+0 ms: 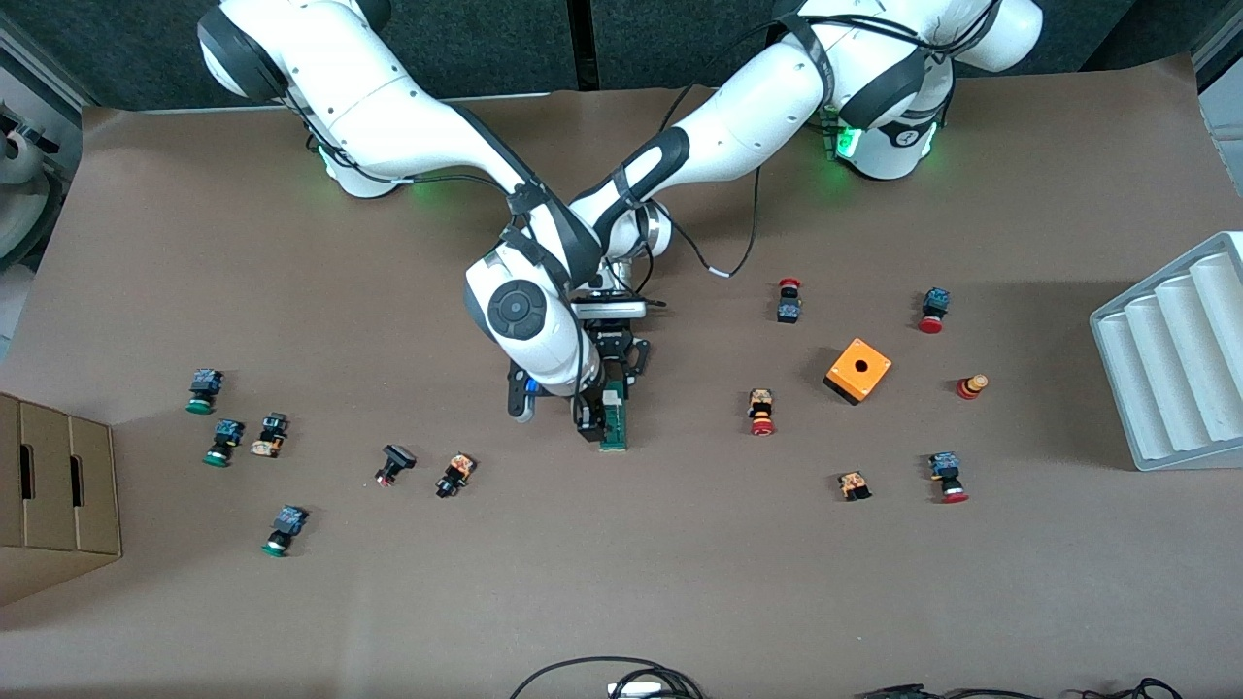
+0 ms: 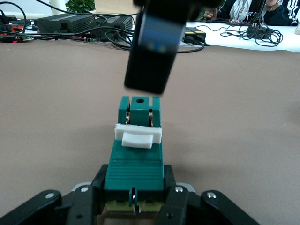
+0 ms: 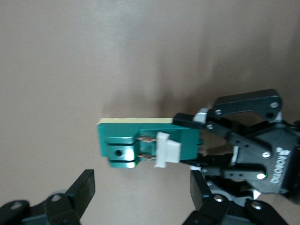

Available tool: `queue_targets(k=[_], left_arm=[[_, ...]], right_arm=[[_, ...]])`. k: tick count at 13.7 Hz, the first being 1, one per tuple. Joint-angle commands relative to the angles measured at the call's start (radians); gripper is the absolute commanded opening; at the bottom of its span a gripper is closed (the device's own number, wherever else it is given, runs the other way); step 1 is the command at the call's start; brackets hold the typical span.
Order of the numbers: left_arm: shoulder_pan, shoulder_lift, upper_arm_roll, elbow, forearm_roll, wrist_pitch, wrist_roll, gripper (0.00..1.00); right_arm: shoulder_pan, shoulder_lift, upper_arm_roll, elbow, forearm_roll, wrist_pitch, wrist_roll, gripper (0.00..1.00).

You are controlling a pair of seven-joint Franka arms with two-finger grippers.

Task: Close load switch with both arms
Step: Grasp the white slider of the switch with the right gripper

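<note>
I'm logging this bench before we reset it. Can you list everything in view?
load switch: 1, dark green with a white slider, mid-table
green-capped buttons: 3, toward the right arm's end
red-capped buttons: 4, toward the left arm's end
other small parts: 5, black, orange or red, scattered
orange cube: 1, with a hole on top, among the red-capped buttons
ridged tray: 1, white, left arm's end
cardboard box: 1, brown, right arm's end
cables: black, nearest table edge
table: 1, brown
left end effector: 1, black, shut on the load switch
right end effector: 1, black, open, over the load switch
</note>
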Motion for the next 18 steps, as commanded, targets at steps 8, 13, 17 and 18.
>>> queue_targets(k=[8,13,17,18], left_arm=[[-0.012,0.017,0.014,0.008,0.024,0.009,-0.032,0.48],[-0.012,0.017,0.014,0.008,0.024,0.009,-0.03,0.48],[-0.012,0.017,0.014,0.008,0.024,0.009,-0.03,0.48],[-0.012,0.017,0.014,0.008,0.024,0.009,-0.03,0.48]], right_arm=[[-0.007,-0.045,0.028,-0.086,-0.024,0.053,0.019,0.75],[-0.007,-0.011,0.028,-0.083,-0.025,0.107,0.019,0.73],[-0.001,-0.002,0.028,-0.082,-0.027,0.114,0.019,0.67],[0.001,0.0,0.028,-0.082,-0.03,0.122,0.021,0.65]])
